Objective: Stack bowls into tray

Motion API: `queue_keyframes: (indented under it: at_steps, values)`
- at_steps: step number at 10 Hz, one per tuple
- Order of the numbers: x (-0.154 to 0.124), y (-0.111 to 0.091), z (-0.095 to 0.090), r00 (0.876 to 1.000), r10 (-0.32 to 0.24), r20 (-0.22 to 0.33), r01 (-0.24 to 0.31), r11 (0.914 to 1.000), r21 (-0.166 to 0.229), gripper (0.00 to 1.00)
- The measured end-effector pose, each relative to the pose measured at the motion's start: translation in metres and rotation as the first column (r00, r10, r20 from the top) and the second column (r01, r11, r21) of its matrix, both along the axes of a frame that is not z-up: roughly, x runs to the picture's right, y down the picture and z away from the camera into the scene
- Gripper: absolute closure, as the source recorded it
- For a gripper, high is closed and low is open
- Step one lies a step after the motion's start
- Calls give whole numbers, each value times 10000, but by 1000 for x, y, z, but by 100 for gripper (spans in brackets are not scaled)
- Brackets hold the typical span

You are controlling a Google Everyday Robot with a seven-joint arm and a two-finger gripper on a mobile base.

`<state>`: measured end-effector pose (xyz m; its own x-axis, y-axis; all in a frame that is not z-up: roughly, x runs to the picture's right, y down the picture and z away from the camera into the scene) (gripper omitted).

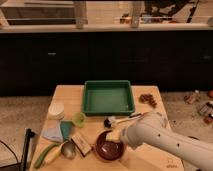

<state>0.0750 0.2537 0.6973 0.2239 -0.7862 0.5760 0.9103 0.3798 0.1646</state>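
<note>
- Maroon bowl (107,146): on the desk (150,117), near side of the tray, just off its front wall towards me. It sits upright with its mouth up. Being round, it has no long axis to align.
- My tool (115,134): above the tray-side rim of the maroon bowl, not touching it. My arm reaches in from the tray's right. I cannot tell how far open the tool is, or whether it has hold of anything.
- Small green bowl (78,119): off the tray's front left corner, upright and apart from the tray.
- White bowl (56,110): left of the tray and well clear of its wall.
- Tray (108,98): farthest item, open side up. Its long axis runs left to right, square with the desk. Its floor is bare.
- Progress, as I judge it: nothing is stacked yet, so every bowl remains to be moved, and the maroon one looks to be first.
</note>
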Motion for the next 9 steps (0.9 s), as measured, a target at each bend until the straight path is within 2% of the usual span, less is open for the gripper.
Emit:
queue_keyframes:
  at_steps: [5,9]
  values:
    - [-2,6,20,9976,221,656,-245,9990,363,20]
    - [0,13,44,9941,299,1040,-336,9989,337,20]
